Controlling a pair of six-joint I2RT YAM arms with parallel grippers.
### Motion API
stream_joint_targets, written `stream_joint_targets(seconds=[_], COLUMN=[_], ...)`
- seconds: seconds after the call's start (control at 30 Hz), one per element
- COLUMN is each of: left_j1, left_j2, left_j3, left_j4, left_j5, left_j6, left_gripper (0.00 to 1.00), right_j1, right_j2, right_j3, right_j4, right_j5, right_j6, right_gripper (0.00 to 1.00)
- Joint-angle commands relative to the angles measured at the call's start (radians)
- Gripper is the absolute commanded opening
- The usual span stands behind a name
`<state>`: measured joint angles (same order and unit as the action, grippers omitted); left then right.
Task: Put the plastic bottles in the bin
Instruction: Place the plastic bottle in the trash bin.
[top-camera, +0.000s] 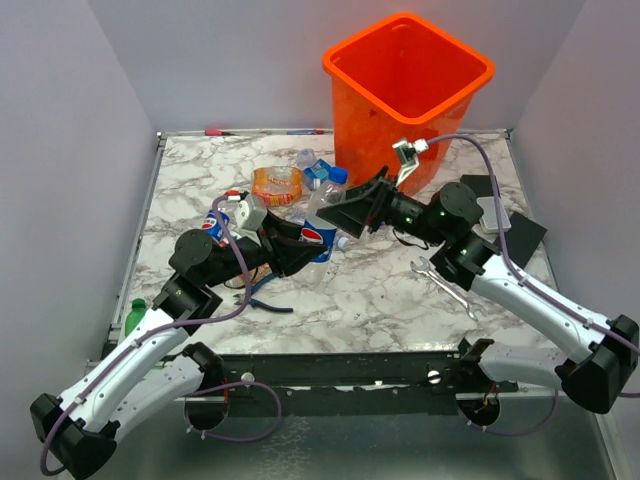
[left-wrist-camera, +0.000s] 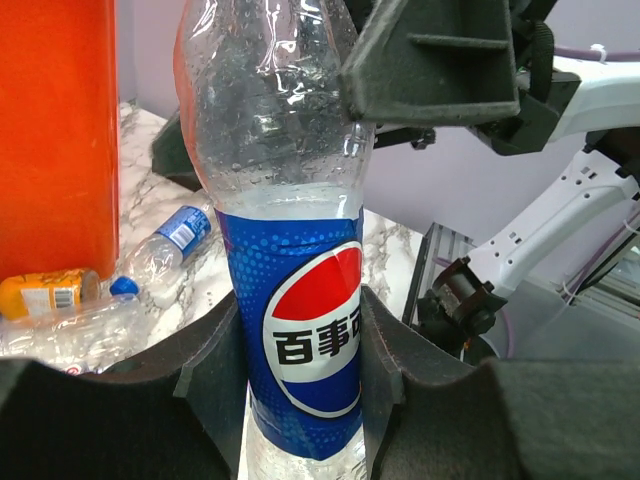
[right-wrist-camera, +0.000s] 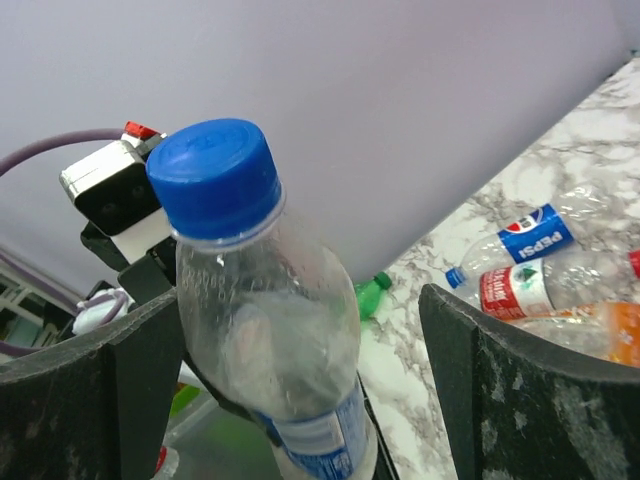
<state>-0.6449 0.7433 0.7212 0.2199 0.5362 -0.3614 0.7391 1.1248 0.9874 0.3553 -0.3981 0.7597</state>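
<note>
A clear Pepsi bottle (top-camera: 318, 228) with a blue label and blue cap (right-wrist-camera: 215, 178) is held off the table, and my left gripper (left-wrist-camera: 300, 350) is shut on its labelled middle (left-wrist-camera: 305, 330). In the top view the left gripper (top-camera: 293, 250) is at mid-table. My right gripper (top-camera: 352, 212) is open around the bottle's upper part. In the right wrist view the bottle (right-wrist-camera: 280, 350) stands near the left finger, and the right finger (right-wrist-camera: 470, 350) is well apart from it. The orange bin (top-camera: 405, 95) stands at the back, just behind both grippers.
More plastic bottles lie in a pile (top-camera: 277, 184) left of the bin, with a green one (top-camera: 135, 315) at the table's left edge. A steel wrench (top-camera: 445, 285) lies by the right arm. Blue-handled pliers (top-camera: 268, 300) lie under the left arm.
</note>
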Motion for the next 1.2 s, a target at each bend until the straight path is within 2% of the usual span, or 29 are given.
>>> stream_joint_targets(seconds=[0.0, 0.1, 0.2, 0.27, 0.33, 0.43, 0.53, 0.6, 0.63, 0.8, 0.87, 0.93, 1.0, 1.03, 1.1, 1.17], left_j1=[-0.009, -0.008, -0.008, -0.008, -0.008, -0.009, -0.009, -0.008, -0.008, -0.008, -0.009, -0.009, -0.008, -0.008, -0.008, -0.008], left_j2=[0.001, 0.002, -0.004, -0.012, -0.019, -0.026, -0.027, -0.025, -0.023, -0.014, -0.015, -0.021, -0.022, -0.021, -0.012, 0.002], left_j3=[-0.023, -0.030, -0.037, -0.043, -0.050, -0.057, -0.065, -0.074, -0.077, -0.084, -0.082, -0.083, -0.086, -0.089, -0.092, -0.090], left_j4=[0.075, 0.087, 0.089, 0.089, 0.088, 0.088, 0.084, 0.084, 0.084, 0.084, 0.087, 0.089, 0.102, 0.113, 0.131, 0.140], left_j5=[0.035, 0.028, 0.014, 0.003, -0.003, -0.006, -0.001, 0.001, 0.004, -0.001, -0.007, -0.017, -0.026, -0.028, -0.024, -0.013], left_j6=[-0.021, -0.029, -0.031, -0.035, -0.040, -0.044, -0.044, -0.045, -0.045, -0.050, -0.047, -0.046, -0.053, -0.061, -0.080, -0.094], left_gripper=[0.26, 0.27, 0.33, 0.41, 0.54, 0.71, 0.77, 0.76, 0.72, 0.43, 0.35, 0.33, 0.33, 0.36, 0.55, 0.71], right_j1=[0.054, 0.083, 0.098, 0.101, 0.103, 0.103, 0.105, 0.105, 0.105, 0.106, 0.106, 0.106, 0.106, 0.106, 0.106, 0.106], right_j2=[0.095, 0.139, 0.166, 0.173, 0.176, 0.179, 0.186, 0.191, 0.193, 0.195, 0.187, 0.172, 0.158, 0.160, 0.172, 0.187], right_j3=[0.073, 0.096, 0.114, 0.122, 0.131, 0.155, 0.190, 0.201, 0.204, 0.209, 0.208, 0.209, 0.215, 0.221, 0.240, 0.252], right_j4=[0.040, 0.039, 0.030, 0.022, 0.007, -0.039, -0.101, -0.120, -0.122, -0.134, -0.149, -0.170, -0.181, -0.183, -0.186, -0.174], right_j5=[-0.053, -0.067, -0.075, -0.082, -0.084, -0.100, -0.123, -0.141, -0.146, -0.163, -0.158, -0.142, -0.132, -0.139, -0.161, -0.179], right_j6=[-0.004, -0.006, -0.015, -0.027, -0.041, -0.072, -0.104, -0.110, -0.110, -0.119, -0.129, -0.140, -0.146, -0.145, -0.136, -0.118], right_gripper=[0.92, 0.85, 0.73, 0.63, 0.56, 0.49, 0.47, 0.45, 0.44, 0.46, 0.52, 0.64, 0.67, 0.67, 0.63, 0.53])
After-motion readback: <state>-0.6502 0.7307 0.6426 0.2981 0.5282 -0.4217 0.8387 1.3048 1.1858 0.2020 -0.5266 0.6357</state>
